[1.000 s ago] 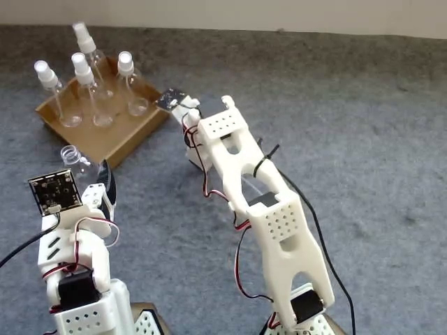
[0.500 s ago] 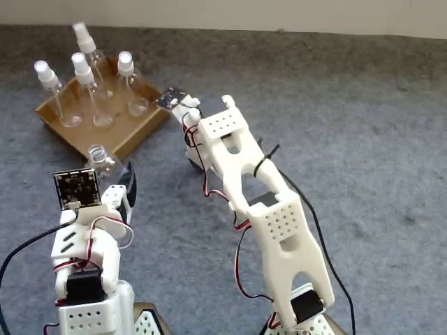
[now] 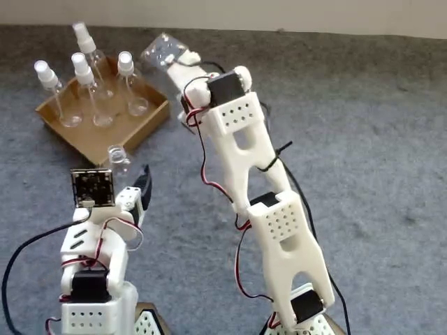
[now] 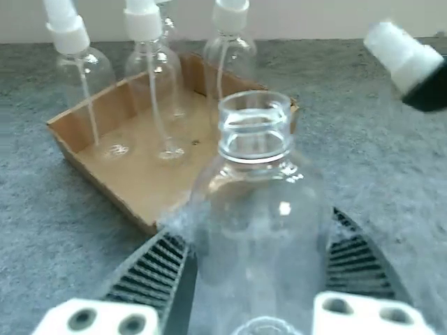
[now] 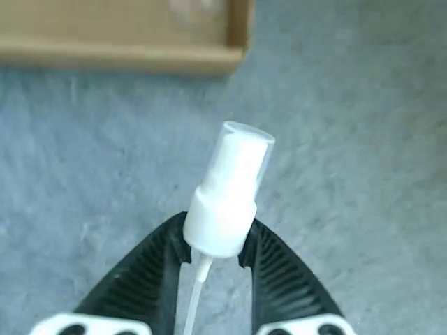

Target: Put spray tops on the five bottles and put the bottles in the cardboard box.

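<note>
My left gripper (image 4: 255, 241) is shut on a clear bottle (image 4: 255, 209) with an open neck, held upright; the high view shows that bottle (image 3: 117, 156) just in front of the cardboard box (image 3: 143, 129). Closed on a white spray top (image 5: 227, 188), my right gripper (image 5: 216, 234) holds it above the grey carpet with the dip tube hanging down. In the left wrist view that spray top (image 4: 399, 54) hovers beyond and to one side of the bottle's neck. Several capped bottles (image 3: 84, 73) stand in the box (image 4: 133, 171).
The right arm (image 3: 244, 146) stretches diagonally across the middle of the grey carpet (image 3: 363, 139), raised beside the box's right corner. Open carpet lies to the right of it. The box edge (image 5: 126, 56) lies beyond the held spray top.
The left arm has carried the open bottle rightward, along the box's front edge. The right arm has lifted and swung its wrist up toward the far side with the spray top.
</note>
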